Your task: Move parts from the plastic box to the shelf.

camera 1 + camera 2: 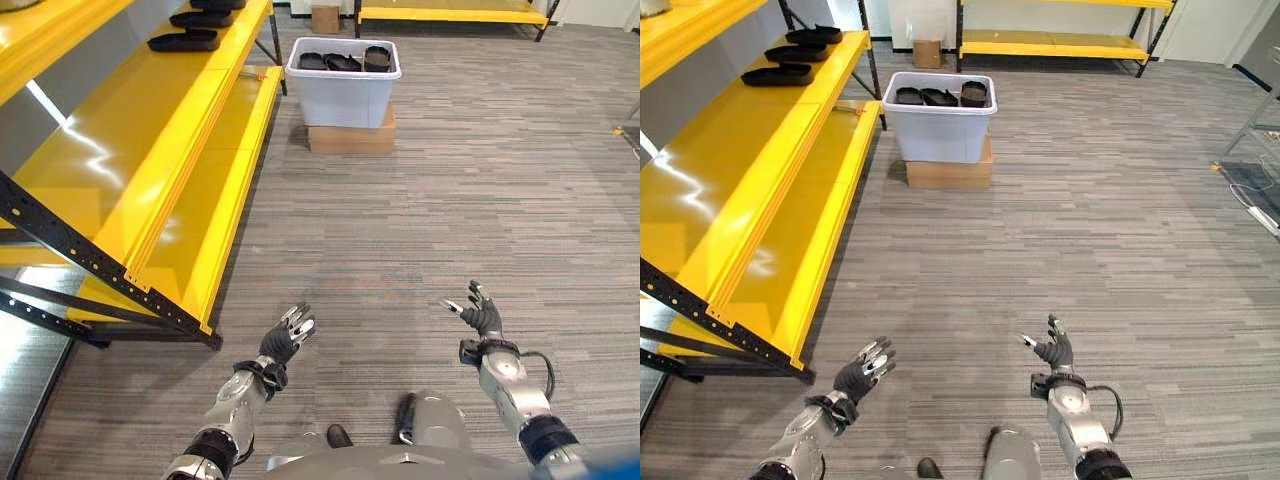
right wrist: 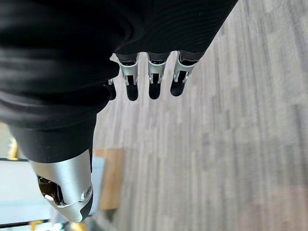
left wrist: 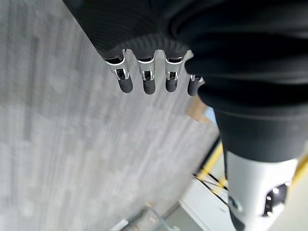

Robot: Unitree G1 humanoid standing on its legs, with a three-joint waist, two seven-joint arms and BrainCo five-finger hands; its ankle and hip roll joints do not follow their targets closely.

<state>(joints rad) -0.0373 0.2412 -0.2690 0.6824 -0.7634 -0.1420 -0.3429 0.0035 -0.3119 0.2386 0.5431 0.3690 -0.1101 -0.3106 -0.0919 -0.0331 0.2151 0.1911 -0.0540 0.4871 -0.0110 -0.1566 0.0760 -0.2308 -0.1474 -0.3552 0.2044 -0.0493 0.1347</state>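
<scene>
Hands: left hand and right hand spread, empty, carrying nothing.
Parts: black parts wait in plastic box, far off on the floor.
Shelf: shelf, far end holds parts placed.

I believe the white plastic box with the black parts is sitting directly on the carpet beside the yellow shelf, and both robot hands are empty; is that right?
Not quite: the plastic box sits on a flat cardboard box, not directly on the carpet, as the left eye view shows. The rest holds: black parts lie in it, the yellow shelf is beside it, and the left robot hand and right robot hand are open and empty.
</scene>
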